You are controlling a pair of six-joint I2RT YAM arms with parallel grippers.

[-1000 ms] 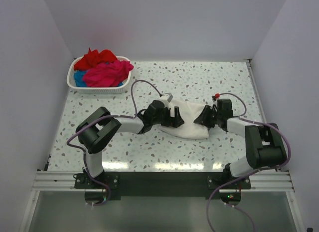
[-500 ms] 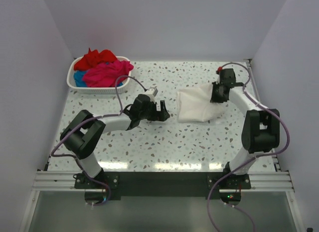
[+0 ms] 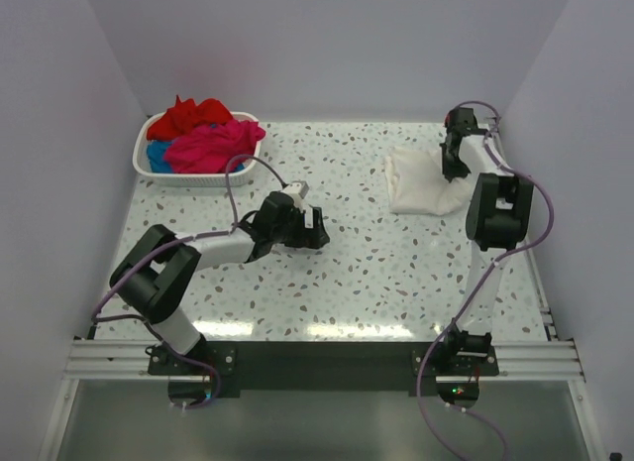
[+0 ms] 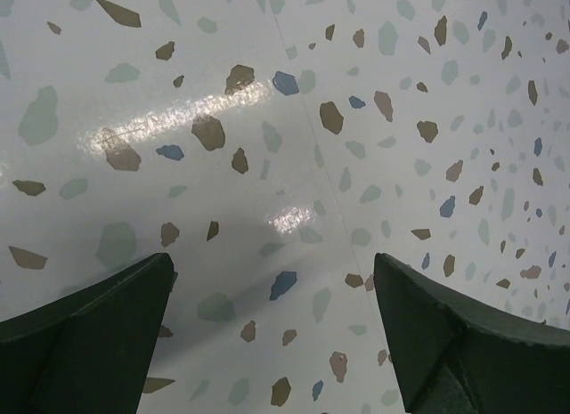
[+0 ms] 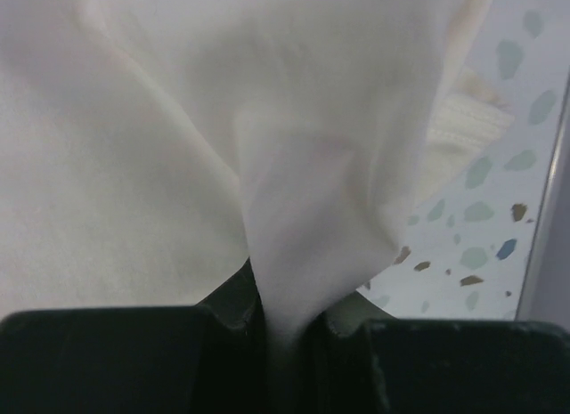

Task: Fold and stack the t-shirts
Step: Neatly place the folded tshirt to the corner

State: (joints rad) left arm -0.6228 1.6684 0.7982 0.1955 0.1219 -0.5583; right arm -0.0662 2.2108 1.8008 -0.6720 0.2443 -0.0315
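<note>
Both arms are bolted at the near edge of the speckled tabletop [image 3: 376, 273]. The left arm [image 3: 208, 251] reaches from the near left corner toward the middle. The left gripper [image 3: 315, 229] hangs low over bare surface, about midway between the near and far edges and a little left of centre. Its jaws are spread wide and released, with nothing between them. The left wrist view shows only terrazzo chips and glare between the two dark fingers [image 4: 89, 334].

The right arm [image 3: 495, 208] runs along the right edge toward the far right corner. There the right gripper [image 3: 454, 166] is clenched on the white t-shirt [image 3: 416, 191]. In the right wrist view a pinched fold of white cloth rises from between the closed pads, and the rest of the fabric spreads away from it. The white t-shirt lies as a bunched, loosely folded bundle on the tabletop near the far right corner, just left of the gripper. A ribbed edge of it shows at the right of the wrist view.

At the far left corner stands the white slatted basket [image 3: 193, 177], well apart from both grippers. A red t-shirt [image 3: 193, 116] is heaped at its back. A magenta-pink t-shirt [image 3: 213, 149] lies in front, reaching over the right rim. A blue t-shirt [image 3: 157, 156] shows at the near left inside.
</note>
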